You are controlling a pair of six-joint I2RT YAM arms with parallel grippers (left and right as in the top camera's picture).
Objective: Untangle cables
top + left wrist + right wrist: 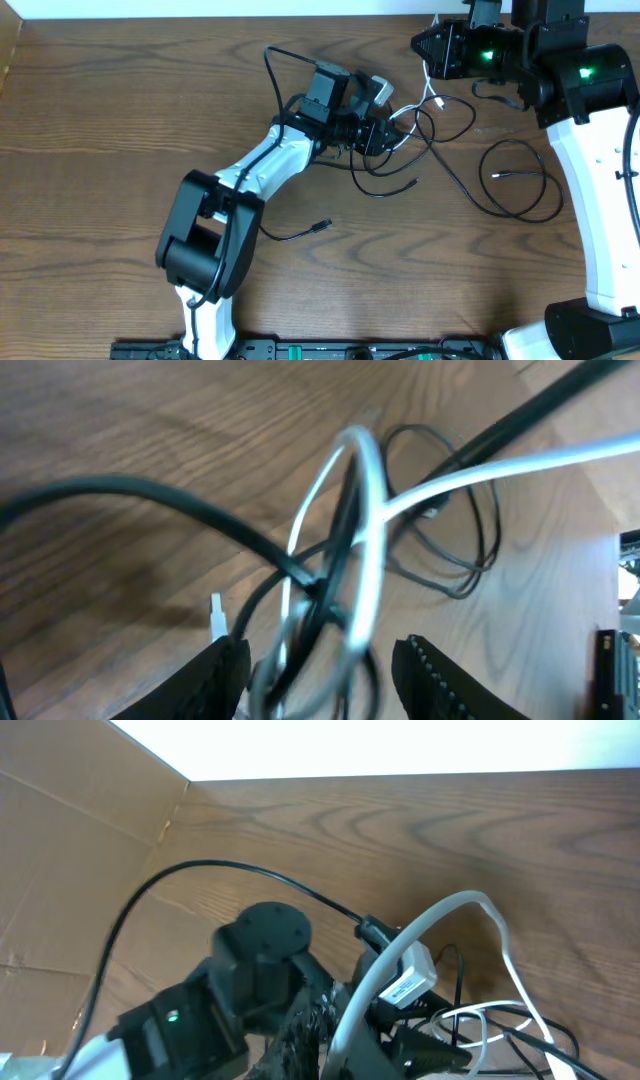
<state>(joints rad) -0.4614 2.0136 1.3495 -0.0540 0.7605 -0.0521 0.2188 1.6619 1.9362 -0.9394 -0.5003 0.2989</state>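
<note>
Left gripper (320, 652) (jaws apart) straddles tangled black and white cables (373, 520).

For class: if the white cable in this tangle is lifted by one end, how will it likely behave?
The white cable bends in a tight loop, so it is probably floppy and would sag. It looks thin, so likely light. It is threaded through the black cables, so lifting may drag them along.

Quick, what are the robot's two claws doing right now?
Left gripper: open, with the tangled cables sitting in the gap.
Right gripper: closed, seemingly pinching the white cable.
</note>
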